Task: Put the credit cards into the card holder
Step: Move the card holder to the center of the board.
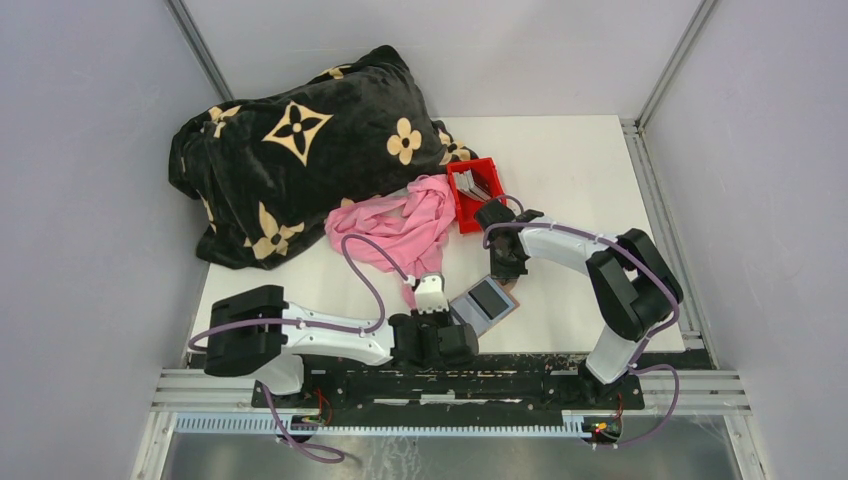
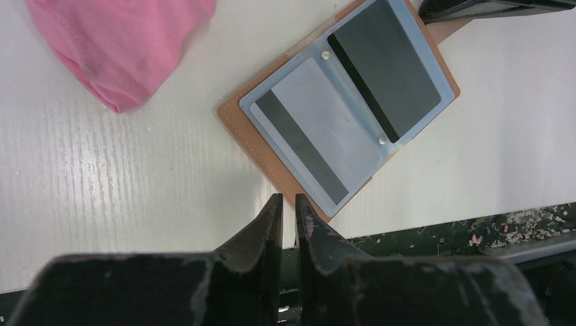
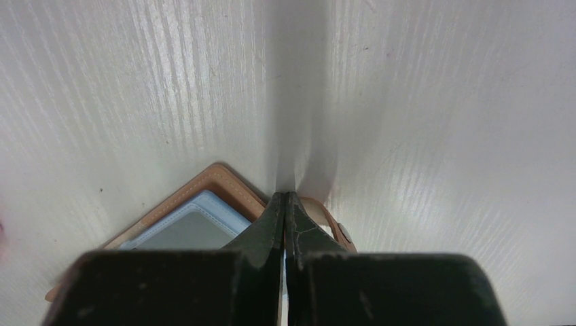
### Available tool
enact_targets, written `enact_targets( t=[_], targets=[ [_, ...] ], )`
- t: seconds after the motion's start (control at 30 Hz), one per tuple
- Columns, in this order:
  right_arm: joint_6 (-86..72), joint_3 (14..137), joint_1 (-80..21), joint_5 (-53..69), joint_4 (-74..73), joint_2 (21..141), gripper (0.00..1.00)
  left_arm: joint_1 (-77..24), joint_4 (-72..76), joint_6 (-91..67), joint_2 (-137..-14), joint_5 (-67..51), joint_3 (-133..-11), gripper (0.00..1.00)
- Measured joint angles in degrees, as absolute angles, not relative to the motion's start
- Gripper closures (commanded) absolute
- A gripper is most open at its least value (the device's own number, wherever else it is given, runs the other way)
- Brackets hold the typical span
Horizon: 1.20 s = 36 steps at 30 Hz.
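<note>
The brown leather bifold card holder (image 2: 231,117) is lying open on the white table (image 2: 102,190). A grey striped card (image 2: 319,132) and a dark card (image 2: 390,68) are sitting in its clear sleeves. The right gripper (image 3: 285,198), jaws pressed together and empty, is bearing down on the holder's far corner by the snap tab. The left gripper (image 2: 289,202), a narrow slit apart and empty, is sitting just at the holder's near edge. More thin cards (image 1: 478,184) are lying in the red plastic bin (image 1: 458,205) beyond the holder. The right arm is probably best kept pinning the holder while the left fetches one card at a time and slides it in flat.
</note>
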State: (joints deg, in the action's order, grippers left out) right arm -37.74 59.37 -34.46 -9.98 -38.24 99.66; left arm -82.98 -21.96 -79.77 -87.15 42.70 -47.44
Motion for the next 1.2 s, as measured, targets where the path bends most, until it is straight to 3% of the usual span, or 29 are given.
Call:
enact_targets(
  t=[0.53,1.2],
  targets=[
    [-37.65,58.96,-34.61,-10.07,-37.78,99.35,0.99,-82.19,-9.32,-78.96,-93.41,35.29,-45.71,0.78],
    [-37.08,62.65,-34.72,-9.89,-41.32,102.80,0.99,-77.95,-10.76,-82.26,-95.44,30.87,-47.16,0.79]
  ],
)
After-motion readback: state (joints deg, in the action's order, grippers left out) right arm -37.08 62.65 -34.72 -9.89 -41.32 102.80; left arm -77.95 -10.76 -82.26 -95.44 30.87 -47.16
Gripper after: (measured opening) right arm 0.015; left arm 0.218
